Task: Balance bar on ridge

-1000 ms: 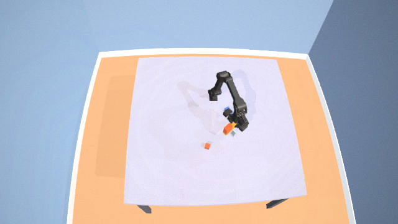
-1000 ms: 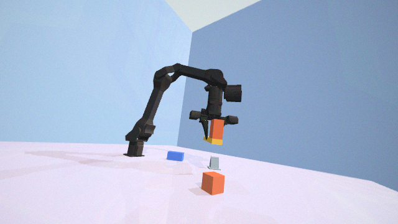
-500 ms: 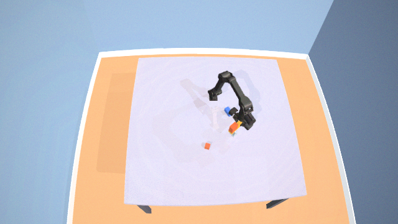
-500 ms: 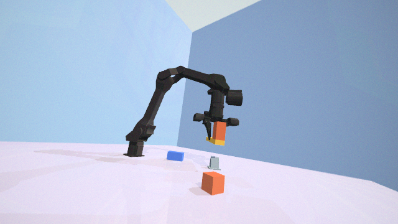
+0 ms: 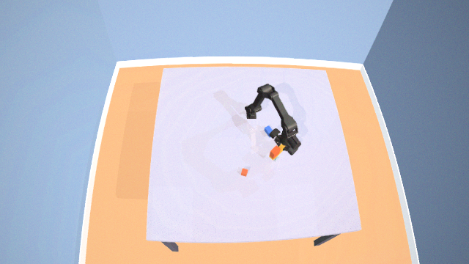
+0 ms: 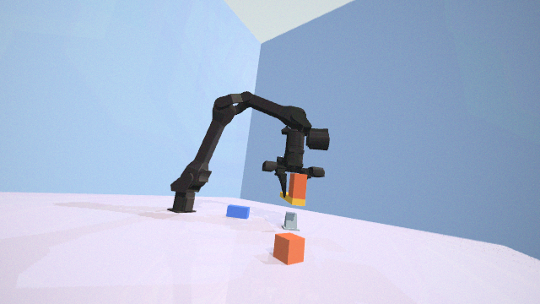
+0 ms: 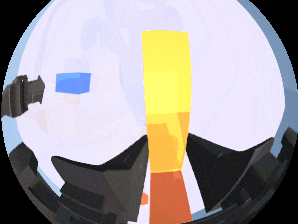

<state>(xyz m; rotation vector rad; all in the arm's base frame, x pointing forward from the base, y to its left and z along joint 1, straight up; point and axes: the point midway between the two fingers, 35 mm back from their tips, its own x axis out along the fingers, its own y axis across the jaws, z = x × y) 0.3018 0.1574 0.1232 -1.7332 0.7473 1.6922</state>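
the hand (image 6: 291,179) is clamped on the orange-and-yellow bar (image 6: 297,189), held above the tabletop (image 6: 126,262). the bar looks rigid and light; gripping near its middle should help balance. below the hand stands the grey ridge (image 6: 290,220), an orange cube (image 6: 288,248) nearer.

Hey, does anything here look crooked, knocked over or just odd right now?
Nothing stands out. The bar hangs in the gripper above the small grey ridge; the blue block and orange cube sit flat on the table.
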